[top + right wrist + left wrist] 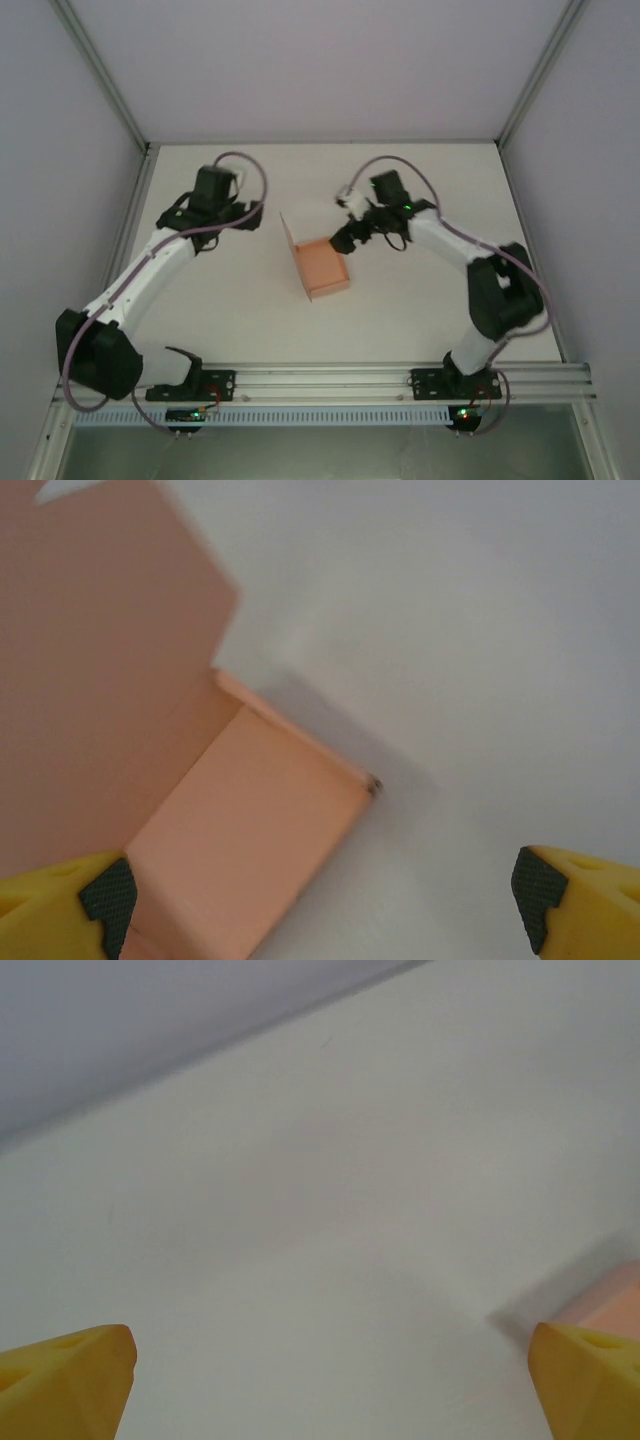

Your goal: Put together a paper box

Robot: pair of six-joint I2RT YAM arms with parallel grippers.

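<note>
Between your two arms, near the middle of the table (430,180), the paper box (322,268) sat as a low open tray, with one tall flap (292,245) standing along its left side. That flap's fold line ran far to near, slightly skewed, and the tray's long axis seemed to follow it. Your right gripper (345,238) hovered just over the tray's far right corner, so it was clearly the nearer one. The box lay below it and toward your left. Your left gripper (330,1380) hung well apart from the box on the flap's outer side, with bare table between them.

From the right wrist camera you could see both yellow fingers spread wide and holding nothing. The left pad (108,895) sat above the tray floor and the other was out over the table. That view also showed the tray's inside and the flap rising from it, which the overhead camera flattened.

From the left wrist camera the fingers were likewise wide apart and empty, and only a sliver of pink card showed at the right edge. I judged that closing the flap would suit your left arm, pushing rightward, while the right steadied the tray.
</note>
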